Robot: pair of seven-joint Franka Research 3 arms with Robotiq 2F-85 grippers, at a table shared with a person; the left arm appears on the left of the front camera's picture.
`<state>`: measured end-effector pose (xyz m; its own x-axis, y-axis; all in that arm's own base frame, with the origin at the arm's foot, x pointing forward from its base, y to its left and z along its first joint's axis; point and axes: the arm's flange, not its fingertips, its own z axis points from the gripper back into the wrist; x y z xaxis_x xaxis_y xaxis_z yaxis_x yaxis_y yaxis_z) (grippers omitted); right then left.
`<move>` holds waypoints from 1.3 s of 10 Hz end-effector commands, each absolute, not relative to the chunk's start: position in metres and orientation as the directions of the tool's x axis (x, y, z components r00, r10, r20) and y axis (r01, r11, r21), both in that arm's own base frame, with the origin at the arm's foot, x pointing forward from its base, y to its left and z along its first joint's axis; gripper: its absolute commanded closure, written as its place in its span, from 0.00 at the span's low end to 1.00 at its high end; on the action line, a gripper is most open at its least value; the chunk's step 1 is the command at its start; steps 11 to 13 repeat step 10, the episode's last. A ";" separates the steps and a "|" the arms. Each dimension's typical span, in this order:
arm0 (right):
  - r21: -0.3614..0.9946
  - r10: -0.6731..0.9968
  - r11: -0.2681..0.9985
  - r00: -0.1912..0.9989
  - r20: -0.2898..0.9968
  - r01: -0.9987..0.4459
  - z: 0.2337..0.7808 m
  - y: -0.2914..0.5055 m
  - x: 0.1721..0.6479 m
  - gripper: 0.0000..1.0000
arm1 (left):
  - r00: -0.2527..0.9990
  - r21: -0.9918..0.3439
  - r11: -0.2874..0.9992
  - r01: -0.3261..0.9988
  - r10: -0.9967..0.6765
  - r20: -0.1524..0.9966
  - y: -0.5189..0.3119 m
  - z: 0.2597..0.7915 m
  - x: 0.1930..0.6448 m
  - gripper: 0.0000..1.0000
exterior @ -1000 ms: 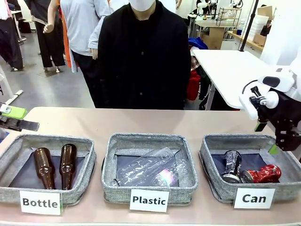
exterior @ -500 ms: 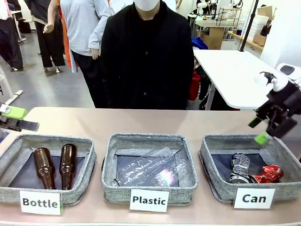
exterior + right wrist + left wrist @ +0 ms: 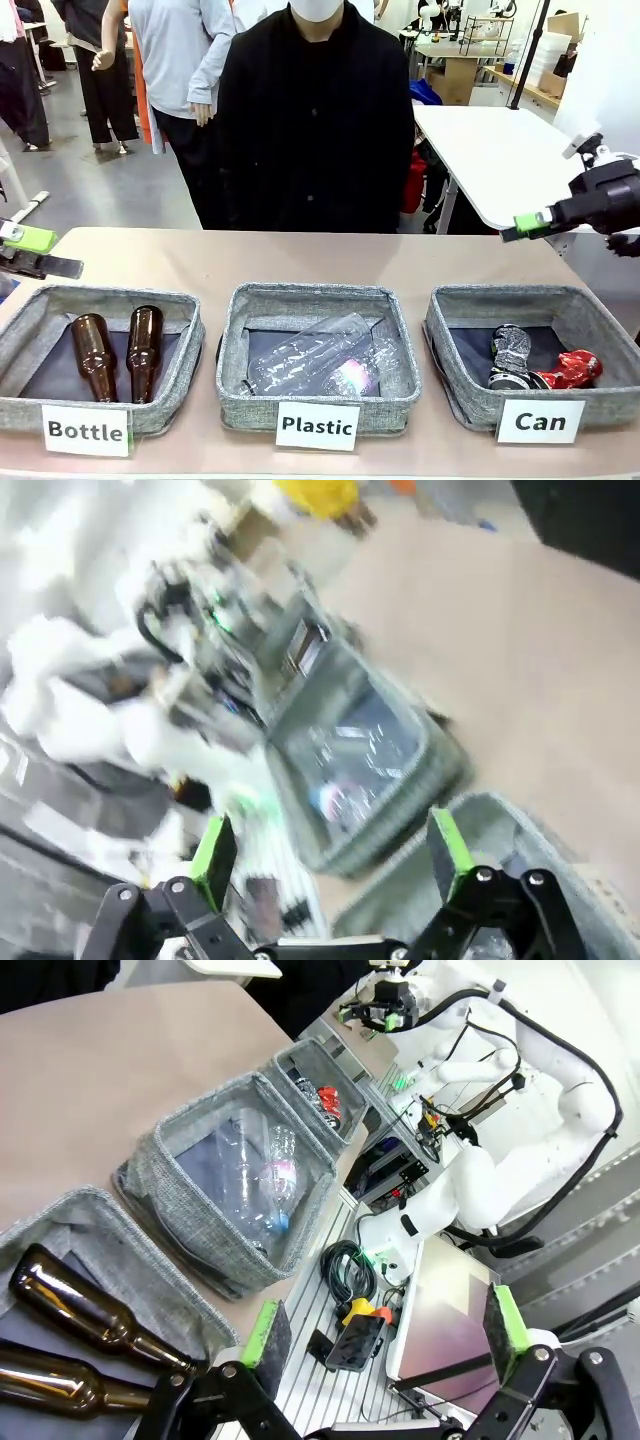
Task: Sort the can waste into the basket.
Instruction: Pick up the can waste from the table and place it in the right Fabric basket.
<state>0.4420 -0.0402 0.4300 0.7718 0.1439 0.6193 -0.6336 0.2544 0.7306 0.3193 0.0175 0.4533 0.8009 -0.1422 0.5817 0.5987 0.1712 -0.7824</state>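
The grey basket labelled "Can" stands at the right of the table. Inside it a dark can lies tilted against a red can. My right gripper hangs above and behind the basket, its fingers pointing towards picture left. In the blurred right wrist view the right gripper is open with nothing between its fingers. My left gripper hovers at the table's far left edge; the left wrist view shows it open and empty. That view also shows the red can inside the far basket.
A "Plastic" bin with clear bottles sits in the middle. At the left, a "Bottle" bin holds two brown bottles. A person in black stands at the far side. Bare tabletop runs behind the bins.
My right gripper has risen out of the Can basket and swung up to the left, opening fully. The dark can has tipped over against the red can. The left arm stayed still.
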 end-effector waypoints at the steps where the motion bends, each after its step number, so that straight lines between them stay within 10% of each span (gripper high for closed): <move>1: 0.877 -0.371 0.071 0.803 0.466 -0.476 0.435 -0.029 0.447 0.00 | 0.803 -0.786 0.163 0.596 -0.139 0.580 0.019 0.455 0.317 0.00; 2: 0.731 0.144 0.254 0.772 0.619 -0.634 0.430 -0.040 0.442 0.00 | 0.803 -0.786 0.163 0.596 -0.139 0.580 0.019 0.455 0.317 0.00; 13: 0.731 0.144 0.254 0.772 0.619 -0.634 0.430 -0.040 0.442 0.00 | 0.803 -0.786 0.163 0.596 -0.139 0.580 0.019 0.455 0.317 0.00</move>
